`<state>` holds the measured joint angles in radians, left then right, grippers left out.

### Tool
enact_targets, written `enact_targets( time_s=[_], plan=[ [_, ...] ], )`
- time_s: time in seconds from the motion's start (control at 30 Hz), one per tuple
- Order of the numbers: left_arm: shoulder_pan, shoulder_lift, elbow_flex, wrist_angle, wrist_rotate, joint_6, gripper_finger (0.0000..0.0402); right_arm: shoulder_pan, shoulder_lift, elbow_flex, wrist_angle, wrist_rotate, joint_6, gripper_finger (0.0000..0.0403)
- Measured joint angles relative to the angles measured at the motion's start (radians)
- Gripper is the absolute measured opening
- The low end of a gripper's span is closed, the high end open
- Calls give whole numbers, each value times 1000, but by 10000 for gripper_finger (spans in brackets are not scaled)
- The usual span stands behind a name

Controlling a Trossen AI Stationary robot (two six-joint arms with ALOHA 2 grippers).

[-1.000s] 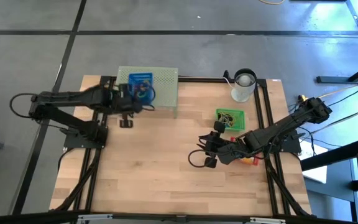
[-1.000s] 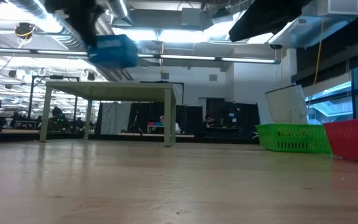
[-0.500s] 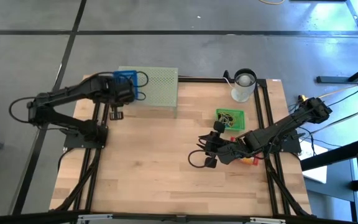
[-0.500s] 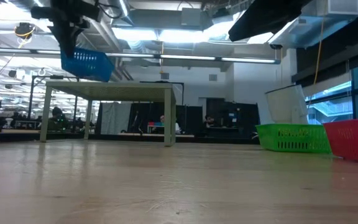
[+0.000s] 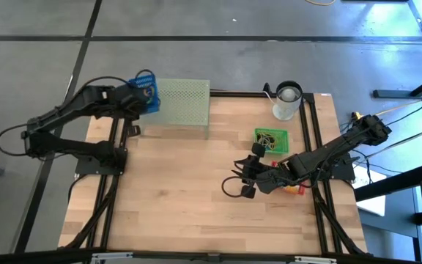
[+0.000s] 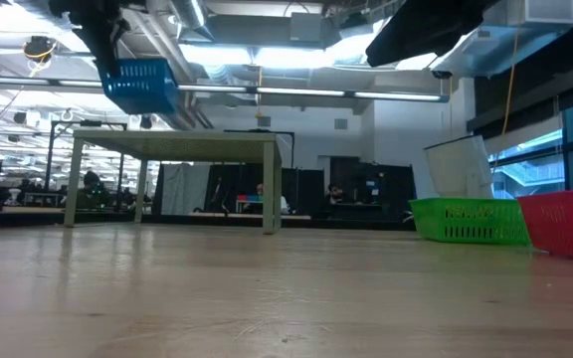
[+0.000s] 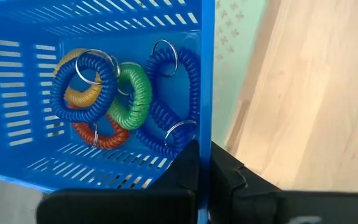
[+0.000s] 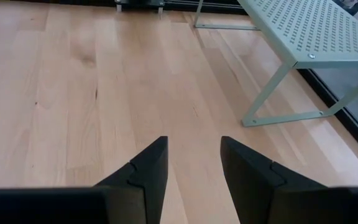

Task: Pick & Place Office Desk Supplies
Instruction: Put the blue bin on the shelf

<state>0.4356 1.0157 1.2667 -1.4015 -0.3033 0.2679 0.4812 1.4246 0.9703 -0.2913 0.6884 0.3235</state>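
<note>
From above, I see my left tool clamped on a blue basket held over the counter's far left corner, right beside the green mesh stand. My right tool hangs high over the counter's right half with its fingers apart, holding nothing; a green basket sits just beyond it and a white cup stands at the far edge. From counter level, the blue basket hangs tilted high above the stand, and the green basket sits at the right next to a red one. Through the left wrist camera, the fingers pinch the blue basket's wall, and inside lie coiled loops: three blue, a green, a yellow and a red, bunched together with metal rings. Through the right wrist camera, my fingers stand parted over bare wood, with the stand well ahead.
</note>
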Motion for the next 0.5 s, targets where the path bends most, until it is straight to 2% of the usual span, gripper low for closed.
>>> enact_targets(
  time_s=[0.1,0.33,0.5],
  plan=[
    [0,-31,-24,32,20,-10,4,0,0,0,0,0,7,149],
    [-1,-102,-216,102,-11,76,4,0,0,0,0,0,9,149],
    [-1,-116,-247,105,-6,163,4,0,0,0,0,1,9,149]
  ],
)
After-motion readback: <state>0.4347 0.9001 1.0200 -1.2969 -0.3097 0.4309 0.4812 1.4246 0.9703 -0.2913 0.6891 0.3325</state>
